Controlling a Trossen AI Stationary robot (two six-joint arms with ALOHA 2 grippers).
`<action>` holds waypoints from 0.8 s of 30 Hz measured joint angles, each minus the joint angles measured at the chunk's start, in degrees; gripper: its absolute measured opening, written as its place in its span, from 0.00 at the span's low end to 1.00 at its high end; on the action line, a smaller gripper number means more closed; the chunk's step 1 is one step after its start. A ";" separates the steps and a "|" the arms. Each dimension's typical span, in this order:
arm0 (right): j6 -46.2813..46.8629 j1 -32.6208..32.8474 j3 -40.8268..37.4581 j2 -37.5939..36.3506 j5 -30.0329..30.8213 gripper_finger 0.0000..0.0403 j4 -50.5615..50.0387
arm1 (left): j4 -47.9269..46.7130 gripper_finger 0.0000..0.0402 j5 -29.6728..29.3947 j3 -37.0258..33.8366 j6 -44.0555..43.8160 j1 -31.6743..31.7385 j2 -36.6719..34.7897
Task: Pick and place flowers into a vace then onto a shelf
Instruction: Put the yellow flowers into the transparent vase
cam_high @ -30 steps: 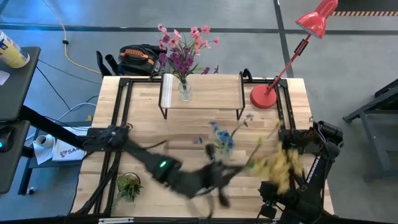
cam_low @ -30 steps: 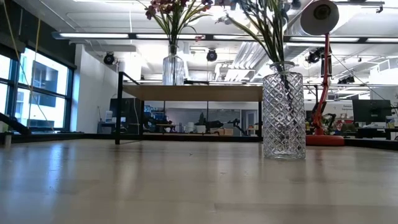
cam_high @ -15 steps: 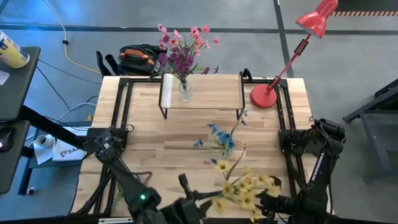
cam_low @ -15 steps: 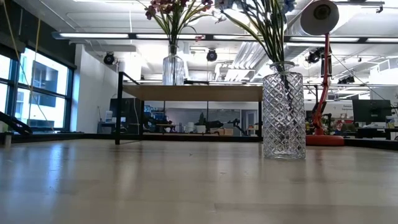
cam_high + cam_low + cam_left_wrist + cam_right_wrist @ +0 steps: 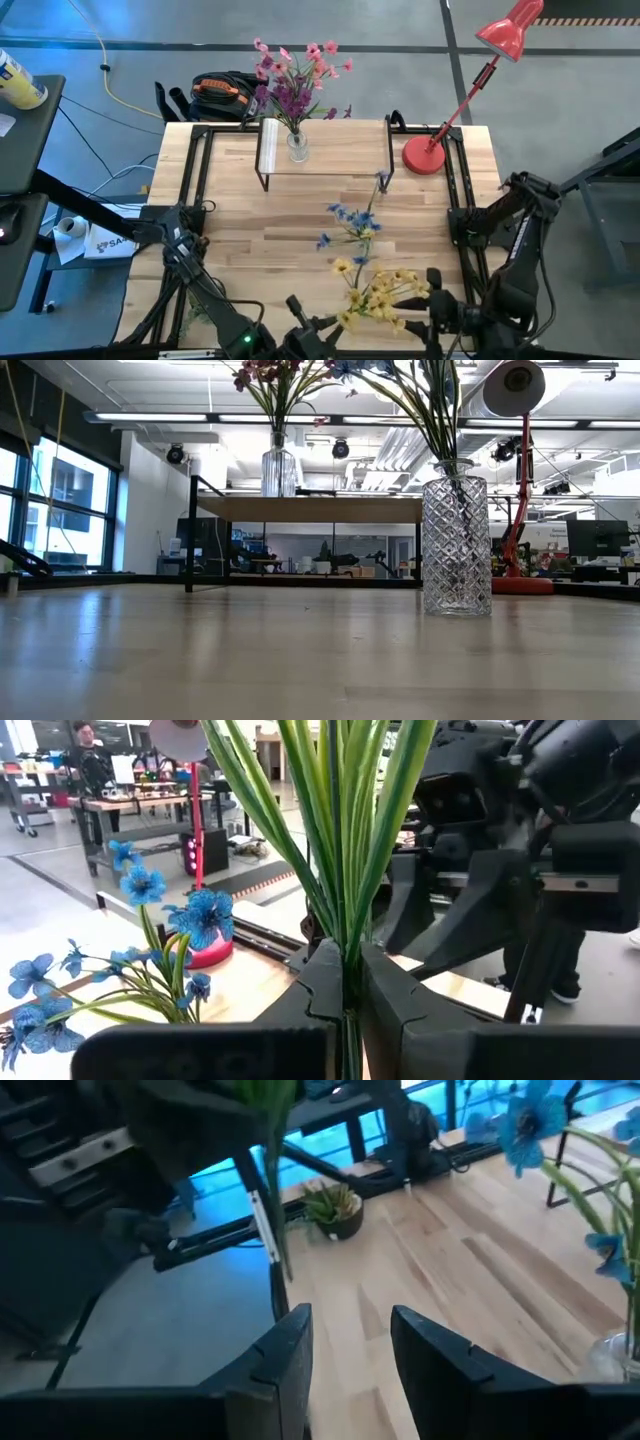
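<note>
1. Your left gripper (image 5: 345,982) is at the bottom middle of the high view, at the near table edge. Its fingers are closed on the green stems of the yellow flowers (image 5: 378,295).
2. In the left wrist view the stems rise straight up between the two dark fingers.
3. Your right gripper (image 5: 352,1342) is at the bottom right of the high view, just beside the yellow flowers. Its fingers stand apart and they hold nothing.
4. The blue flowers (image 5: 352,222) stand in the cut glass vase (image 5: 456,546) in the middle of the table (image 5: 250,225).
5. The pink and purple flowers (image 5: 293,78) stand in a second vase (image 5: 297,146) on the left part of the shelf (image 5: 340,150), at the top middle of the high view.
6. A red lamp (image 5: 470,85) stands at the upper right, beside the shelf.
</note>
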 joint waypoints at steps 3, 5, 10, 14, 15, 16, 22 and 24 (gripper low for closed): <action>0.03 -1.67 -0.02 0.11 0.07 0.32 0.82 | -0.02 0.13 0.46 0.02 0.96 0.53 0.02; -0.98 -2.72 -0.02 0.11 0.66 0.32 2.02 | -0.54 0.15 2.04 0.04 1.28 1.07 0.02; -5.32 -5.18 -0.02 0.11 2.51 0.43 6.85 | -3.75 0.15 5.19 0.04 -0.34 2.35 0.06; -7.43 -6.74 -0.04 0.11 2.53 0.57 9.15 | -6.34 0.13 6.09 0.04 -0.44 3.33 0.06; -8.00 -7.01 -0.04 0.11 2.54 0.60 9.34 | -6.59 0.13 6.74 0.04 -0.44 3.61 0.06; -8.72 -7.18 -0.04 0.11 2.60 0.63 9.41 | -6.84 0.14 7.75 0.04 -0.44 3.84 0.05; -12.15 -7.35 -0.15 0.11 3.52 0.70 9.81 | -7.84 0.15 11.86 0.14 -0.36 5.16 -0.02; -12.56 -7.35 -0.15 0.04 3.76 0.70 9.86 | -8.74 0.14 11.97 0.16 -0.27 5.43 -0.09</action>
